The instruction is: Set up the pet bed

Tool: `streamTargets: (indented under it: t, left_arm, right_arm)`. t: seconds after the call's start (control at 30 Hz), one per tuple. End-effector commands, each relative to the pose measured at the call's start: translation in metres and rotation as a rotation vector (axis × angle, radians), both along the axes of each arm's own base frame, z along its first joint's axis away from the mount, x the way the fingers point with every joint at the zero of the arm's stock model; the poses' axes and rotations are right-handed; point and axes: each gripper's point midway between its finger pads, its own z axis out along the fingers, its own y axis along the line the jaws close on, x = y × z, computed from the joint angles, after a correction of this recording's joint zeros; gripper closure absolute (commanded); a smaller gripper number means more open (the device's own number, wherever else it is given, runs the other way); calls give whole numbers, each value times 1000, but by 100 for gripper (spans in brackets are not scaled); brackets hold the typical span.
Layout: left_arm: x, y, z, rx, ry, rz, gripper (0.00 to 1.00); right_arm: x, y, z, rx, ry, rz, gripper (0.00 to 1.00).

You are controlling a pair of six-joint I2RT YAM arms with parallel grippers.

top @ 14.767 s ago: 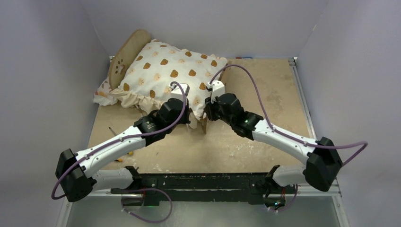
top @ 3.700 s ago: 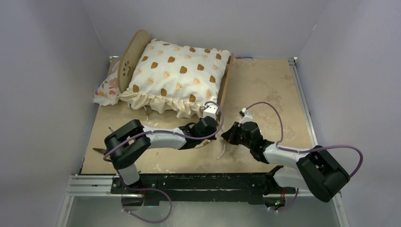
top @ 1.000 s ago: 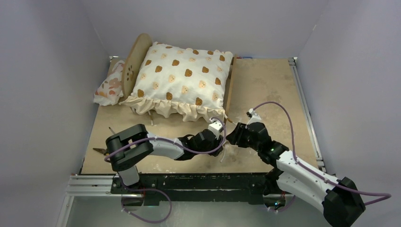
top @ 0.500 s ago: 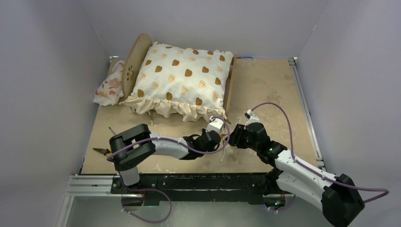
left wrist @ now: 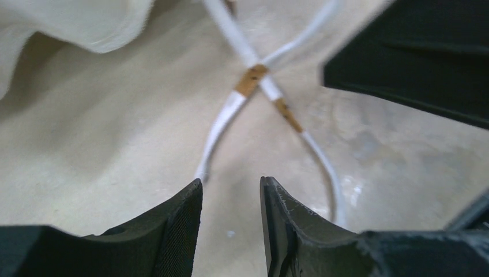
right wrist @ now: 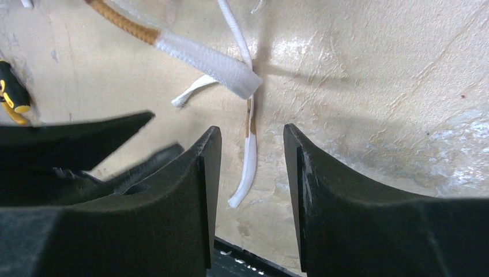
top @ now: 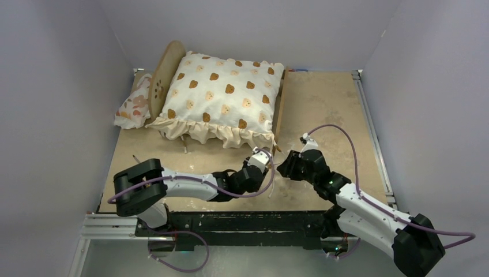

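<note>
The pet bed [top: 163, 69], probably stiff, light wood, is sitting under the soft cushion [top: 222, 95], beyond both arms; we are favouring its rail [top: 279, 107] as the hold. Our left fingers [left wrist: 179, 231] are hanging released, crossed ties [left wrist: 254, 78] just ahead. Our right fingers [right wrist: 199, 190] are gaping released above one tie end [right wrist: 249, 156].

Left arm [top: 184, 182] lies low, stretched rightward across the lower centre of the top view. Left gripper [left wrist: 230, 183] jaws narrowly parted. Right arm [top: 357, 202] reaches up-left from lower right. Right gripper [right wrist: 248, 131] jaws parted slightly wider. Tips close together, mid-frame.
</note>
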Motion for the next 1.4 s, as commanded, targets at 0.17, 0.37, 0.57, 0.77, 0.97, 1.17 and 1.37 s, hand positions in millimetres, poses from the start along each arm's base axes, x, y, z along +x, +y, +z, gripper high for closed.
streamTargets:
  t: [0.17,0.37,0.57,0.77,0.97,1.17,1.37]
  left_arm:
    - [-43,-50,0,-32,-32,-264,59]
    - [-59,-68,-20,-1,-6,-321,59]
    - [-71,-73,-25,-15,20,-337,59]
    - [-63,-64,5,-76,-20,-274,58]
    - [-68,-82,27,-168,-3,-288,57]
    - [-62,-88,6,-113,24,-242,55]
    - [-64,-90,-19,-60,67,-229,55]
  right_arm:
    - [26,3,35,0,-105,-40,54]
    - [30,2,37,-7,-119,-51,54]
    - [35,3,36,-17,-129,-52,53]
    - [36,0,36,-30,-133,-61,53]
    - [38,-7,36,-51,-138,-97,53]
    - [39,-14,39,-55,-147,-135,50]
    - [40,-16,38,-62,-151,-143,49]
